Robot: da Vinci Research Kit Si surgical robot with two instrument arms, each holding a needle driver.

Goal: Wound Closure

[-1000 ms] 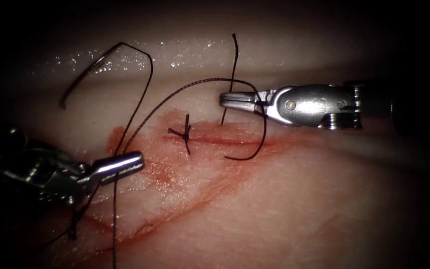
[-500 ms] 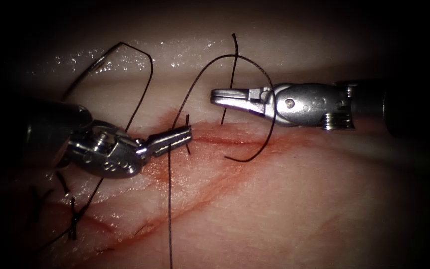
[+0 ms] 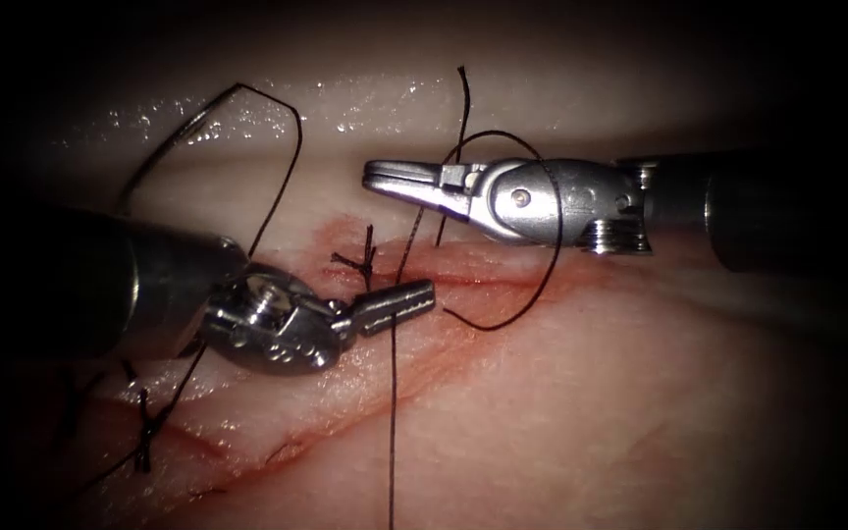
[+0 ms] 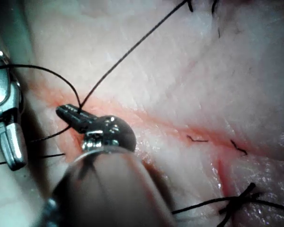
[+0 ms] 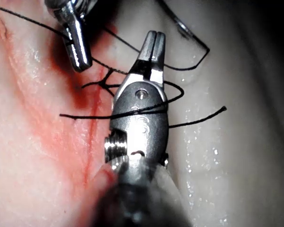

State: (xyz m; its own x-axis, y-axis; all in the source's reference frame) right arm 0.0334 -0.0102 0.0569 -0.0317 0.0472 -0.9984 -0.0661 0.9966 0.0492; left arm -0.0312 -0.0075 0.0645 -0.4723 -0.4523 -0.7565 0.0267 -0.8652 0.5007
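While the needle [image 3: 164,147] lies free on the tissue [image 3: 591,412] left of the cut [image 3: 483,281], a thread [image 3: 392,393] loop has gathered round the right tool [image 3: 385,177], jaws closed and empty; the left tool [image 3: 414,299] grips thread. Tying a knot, I judge; next calls for seizing the cut end [image 3: 461,108]. Left wrist view shows the grip [image 4: 68,113].

Curved needle [image 3: 164,147] free on tissue [image 3: 591,393]

Darkness rings the endoscope view, with light falling on the glistening middle ground.
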